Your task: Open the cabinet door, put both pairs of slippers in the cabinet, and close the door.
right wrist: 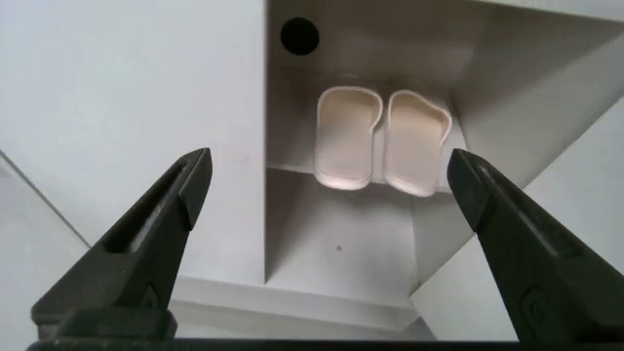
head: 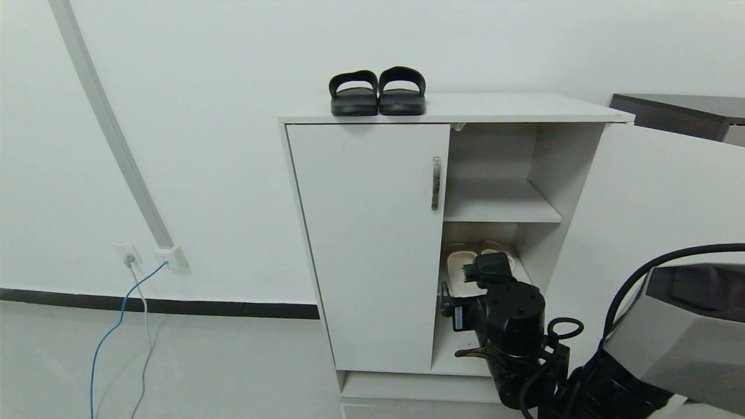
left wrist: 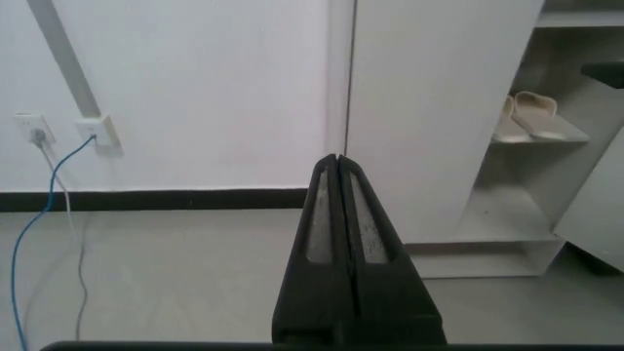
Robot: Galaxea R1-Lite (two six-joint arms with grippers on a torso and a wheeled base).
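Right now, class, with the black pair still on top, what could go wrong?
The black slippers sit at the front edge of the cabinet top; a clumsy grasp could knock them off.
The open right gripper hangs close to the beige slippers and the open door; a careless swing might hit either.

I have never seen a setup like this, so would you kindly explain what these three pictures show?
This is a two-armed robot facing a white cabinet. The wide picture comes from its head camera; the other two come from cameras on its wrists. The cabinet's right door stands open. Black slippers sit on top; beige slippers lie on a shelf inside. The right tool, open and empty, points at the beige pair. The left tool is shut and holds nothing.
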